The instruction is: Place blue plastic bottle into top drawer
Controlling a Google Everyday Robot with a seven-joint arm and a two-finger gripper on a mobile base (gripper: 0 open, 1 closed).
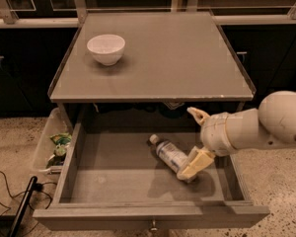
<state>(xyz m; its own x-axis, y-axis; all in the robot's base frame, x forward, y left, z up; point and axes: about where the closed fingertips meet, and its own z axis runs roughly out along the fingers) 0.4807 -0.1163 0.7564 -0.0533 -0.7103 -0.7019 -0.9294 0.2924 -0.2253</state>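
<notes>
The blue plastic bottle (167, 153) lies on its side on the bottom of the open top drawer (113, 179), right of centre, with its white cap pointing to the back left. My gripper (196, 139) is just to the right of the bottle, above the drawer's right half. It is open, and the fingers are spread wide. The upper finger points up under the counter edge. The lower fingertip (191, 165) overlaps the bottle's bottom end. The bottle rests on the drawer floor and is not clamped.
A white bowl (106, 48) stands at the back left of the grey countertop (187, 58) above the drawer. A clear plastic bin of green items (53, 147) sits on the floor left of the drawer. A black cable and plug (20, 207) lie at the front left. The drawer knob (152, 226) faces me.
</notes>
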